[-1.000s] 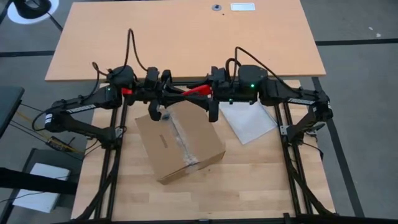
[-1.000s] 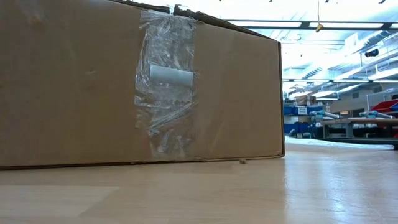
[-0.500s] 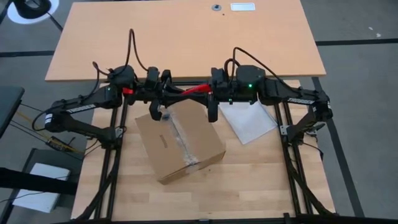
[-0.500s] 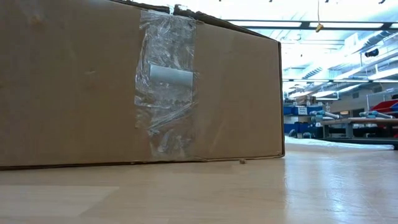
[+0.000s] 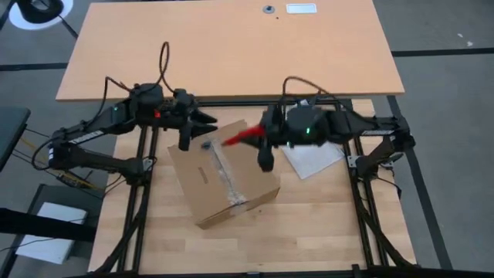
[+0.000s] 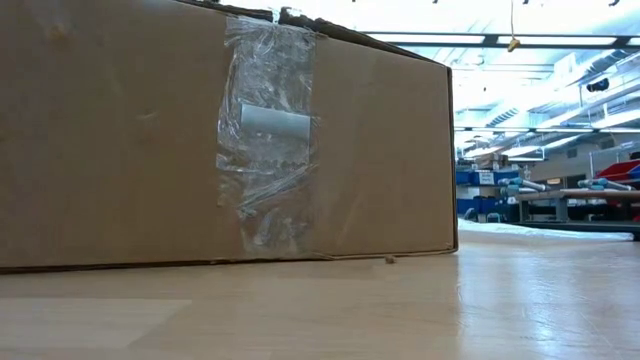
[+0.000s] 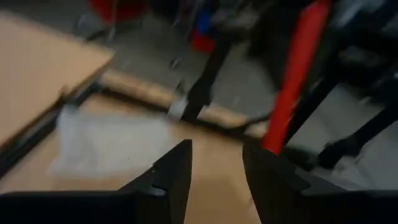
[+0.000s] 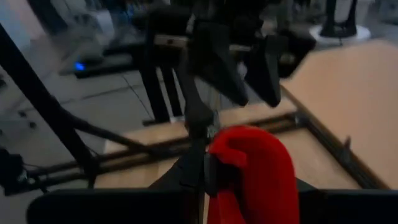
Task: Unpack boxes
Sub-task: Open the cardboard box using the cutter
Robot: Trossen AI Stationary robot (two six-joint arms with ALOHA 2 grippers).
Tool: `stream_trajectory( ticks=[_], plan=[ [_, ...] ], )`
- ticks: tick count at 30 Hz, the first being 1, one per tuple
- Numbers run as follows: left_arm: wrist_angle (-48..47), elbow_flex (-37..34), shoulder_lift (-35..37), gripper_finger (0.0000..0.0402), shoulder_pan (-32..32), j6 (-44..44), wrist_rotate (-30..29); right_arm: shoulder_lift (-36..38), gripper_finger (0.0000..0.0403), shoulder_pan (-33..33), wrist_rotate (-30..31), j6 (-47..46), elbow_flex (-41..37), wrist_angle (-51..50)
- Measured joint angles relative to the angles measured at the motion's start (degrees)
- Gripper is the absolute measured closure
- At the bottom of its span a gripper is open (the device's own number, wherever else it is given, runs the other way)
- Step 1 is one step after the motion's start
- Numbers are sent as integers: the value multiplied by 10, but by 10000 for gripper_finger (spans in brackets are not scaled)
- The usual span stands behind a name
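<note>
- The plain brown corrugated cardboard carton (image 5: 224, 174) sits on the pale wooden tabletop (image 5: 324, 224), near its middle, turned at an angle. The flaps lie flat and a clear tape strip (image 5: 225, 171) runs along the top seam.
- In the low view, the carton's side wall fills most of the frame, and crinkled clear tape (image 6: 268, 140) continues down it. The carton is still sealed.
- A long red tool (image 5: 242, 137) is now carried by the right claw (image 5: 262, 139) alone. A second ago both claws met on it over the carton's far edge; now they stand apart.
- The left claw (image 5: 202, 122) has drawn back towards its own side. Its dark fingers (image 7: 177, 171) stand parted with nothing between them.
- The right claw is closed on the red tool, whose tip points over the carton's top, near the taped seam.
- A white sheet or bag (image 5: 312, 158) lies flat on the tabletop just beside the carton, under the right arm.
- Judgement: the handover appears complete. The next step is probably to cut the tape; unpacking has not begun.
</note>
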State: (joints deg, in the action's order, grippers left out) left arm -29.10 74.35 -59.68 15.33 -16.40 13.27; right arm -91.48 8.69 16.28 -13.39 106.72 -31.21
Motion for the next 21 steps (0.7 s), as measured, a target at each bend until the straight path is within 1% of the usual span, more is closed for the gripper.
stream_trajectory(
  ticks=[4,6,8,10,15,18,21],
  plan=[
    [-108,-4,7,246,0,44,-30,-29,345,54,100,-45,0,-13],
    [-119,-21,6,246,0,66,-31,-52,345,74,159,-78,0,-19],
    [-110,-44,5,246,0,86,-24,-76,345,90,216,-117,0,-24],
    [-102,-68,5,246,0,103,-17,-102,345,99,256,-167,0,-24],
    [-63,-138,4,246,0,117,-11,-168,345,105,298,-268,0,-28],
    [-42,-175,4,245,0,117,-11,-187,345,103,304,-313,0,-32],
    [-10,-214,4,245,0,116,-10,-191,345,99,303,-329,0,-38]
  ],
)
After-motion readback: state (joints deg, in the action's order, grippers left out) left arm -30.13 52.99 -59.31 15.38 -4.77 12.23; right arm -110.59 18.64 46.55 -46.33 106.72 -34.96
